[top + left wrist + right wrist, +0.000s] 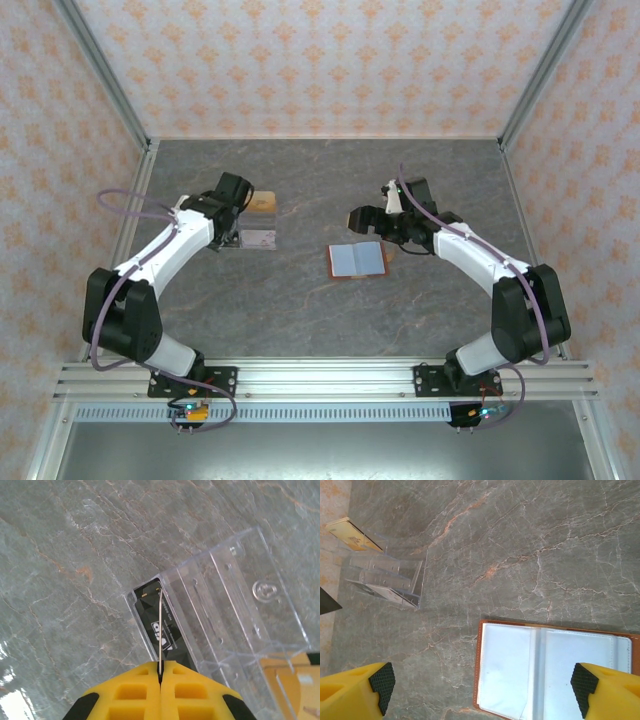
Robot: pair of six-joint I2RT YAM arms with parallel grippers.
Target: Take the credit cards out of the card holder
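- Plainly, the left gripper (pixel 160 672) has its yellow fingers pressed together at the bottom centre of the left wrist view, pinching a credit card (pixel 165 630) by its thin edge.
- That card runs up the frame from the fingertips. A dark face with white print shows beside the edge, inside the nearest slot of a clear rack (pixel 235 600).
- The clear rack stands on the grey marbled table (pixel 300 310), left of centre in the top view (pixel 258 230), and at the upper left of the right wrist view (pixel 385 577).
- A tan-gold card (pixel 263 202) sits at the rack's far end. It shows at the upper left corner of the right wrist view (pixel 347 532) and, through the plastic, at the lower right of the left wrist view (pixel 285 680).
- A pale card (pixel 258 238) lies in the rack's near tier, just beside the left gripper's tip. Whether it is the pinched one I cannot tell.
- The card holder (pixel 357 259) lies open and flat, right of centre in the top view and well apart from the rack. Its blue-grey pockets face up, edged in red-brown.
- The right gripper (pixel 482 685) is spread wide, with one fingertip at each bottom corner of its wrist view, above the card holder (pixel 540 665) and holding nothing.
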